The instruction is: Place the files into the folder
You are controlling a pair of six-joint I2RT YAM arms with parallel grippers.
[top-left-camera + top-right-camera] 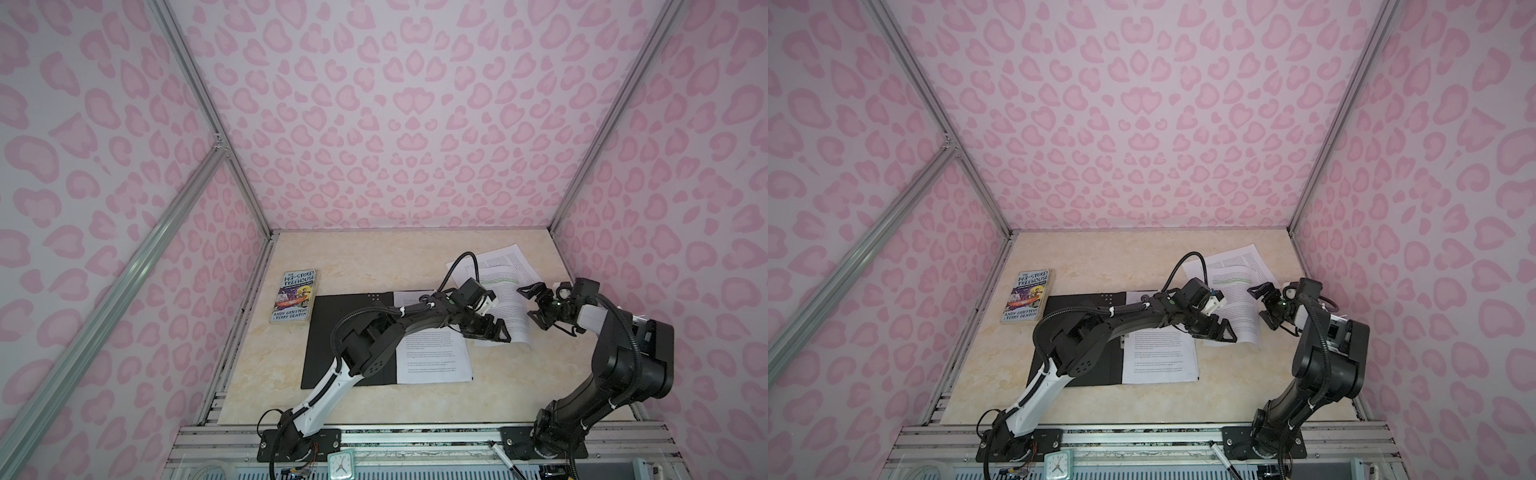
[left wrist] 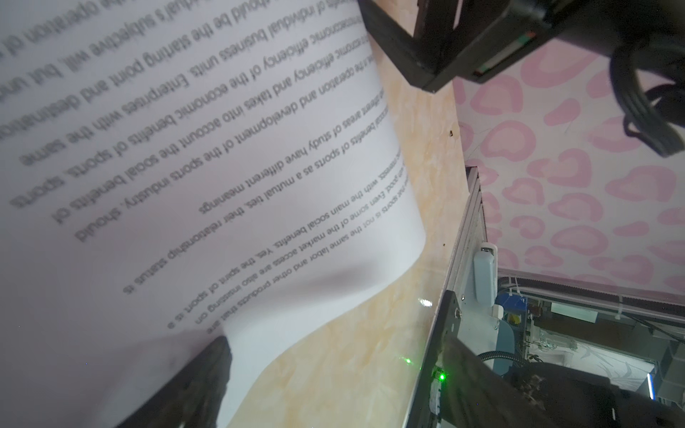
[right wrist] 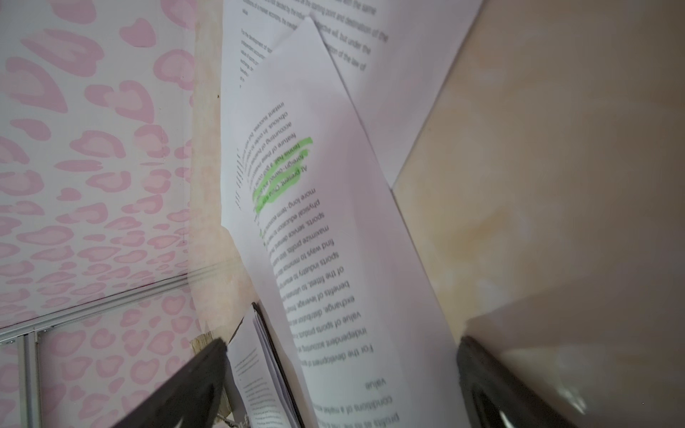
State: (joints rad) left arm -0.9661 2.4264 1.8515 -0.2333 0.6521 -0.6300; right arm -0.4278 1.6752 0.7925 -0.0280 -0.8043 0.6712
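— Where are the files?

— Most lie in a loose fan at the far right of the table, well apart from the book. One sheet already lies on the right half of the open folder, which is near the pile.

— And the top one?

— The sheet with the green line is on top. In the left wrist view its near edge bows up off the table.

— Do the arms have it?

— Neither seems to. The left gripper stands with jaws wide at that near edge. One finger touches the paper, but nothing is pinched. The right gripper is spread wide over the sheet's right edge and holds nothing.

— How will the paper behave?

— It is light, limp and slippery on the sheets beneath. It will probably sag and slide, and crease if pinched hard. The raised edge looks the best place to take hold, with the other arm supporting the opposite side.
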